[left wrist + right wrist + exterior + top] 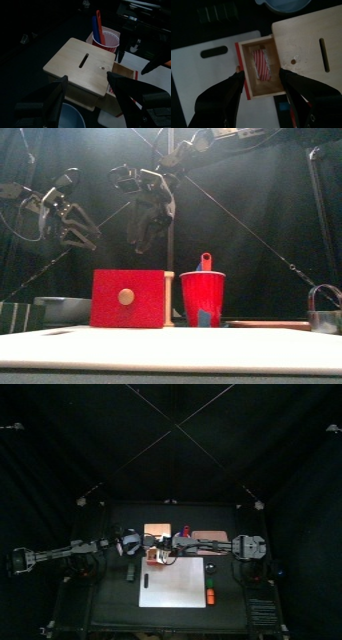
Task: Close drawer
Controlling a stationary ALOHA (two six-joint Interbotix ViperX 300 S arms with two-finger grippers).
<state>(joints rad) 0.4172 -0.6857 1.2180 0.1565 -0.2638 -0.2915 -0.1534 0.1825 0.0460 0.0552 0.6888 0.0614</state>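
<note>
both hands, left [87,82] and right [261,80], spread apart, only the right above the pulled-out drawer [258,67].

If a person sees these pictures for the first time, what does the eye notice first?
The wooden box at the table's middle, its red-fronted drawer pulled open with a red-and-white striped item inside. Beside the box stands a red cup holding utensils. Above hang the open left gripper and right gripper.

The red-fronted drawer [258,67] stands pulled out of its tan wooden box [308,52], a striped item inside.
</note>
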